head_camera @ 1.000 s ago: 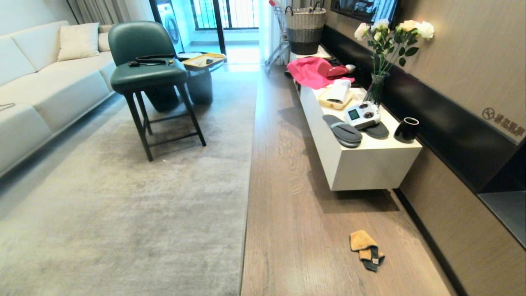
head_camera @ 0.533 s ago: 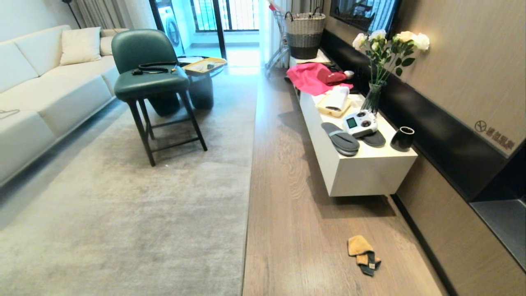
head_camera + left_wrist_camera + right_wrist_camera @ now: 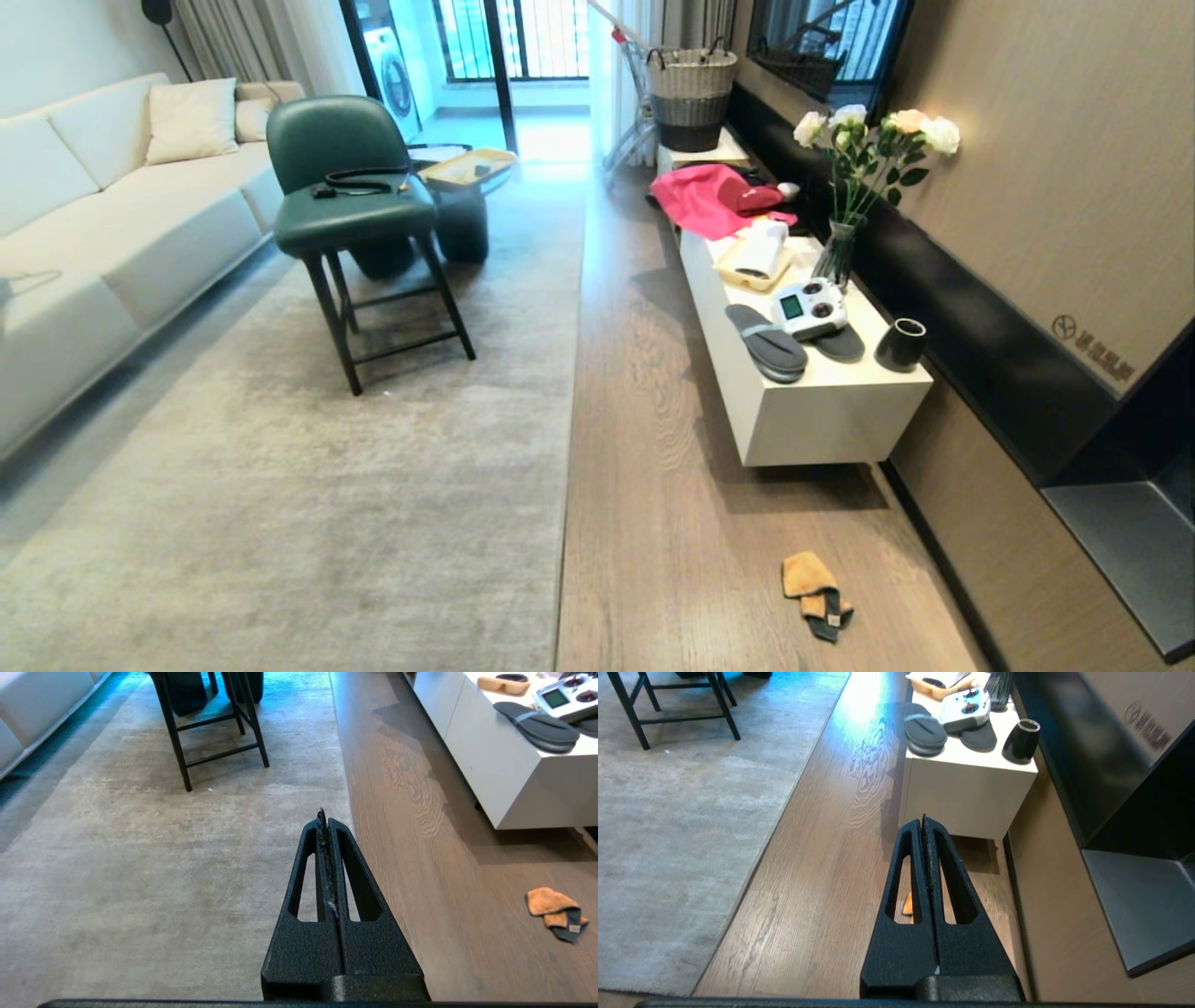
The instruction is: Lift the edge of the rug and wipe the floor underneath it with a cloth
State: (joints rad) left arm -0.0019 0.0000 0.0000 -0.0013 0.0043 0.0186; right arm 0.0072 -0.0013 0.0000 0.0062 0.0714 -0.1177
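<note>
Textured black end effector (image 3: 325,816) (wedge-shaped) above mottled rug (image 3: 163,858)

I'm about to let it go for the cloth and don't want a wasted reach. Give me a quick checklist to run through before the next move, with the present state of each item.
1. Cloth located: ok, crumpled on the floor near the white cabinet.
2. Cloth free of other things: ok, nothing rests on it.
3. Rug edge lying flat, not yet lifted: ok.
4. Left hand empty: ok, shut on nothing, above the rug edge.
5. Right hand ready to grasp: not ok, shut, must open first.
6. Cloth within the right hand's reach: cannot tell.
</note>
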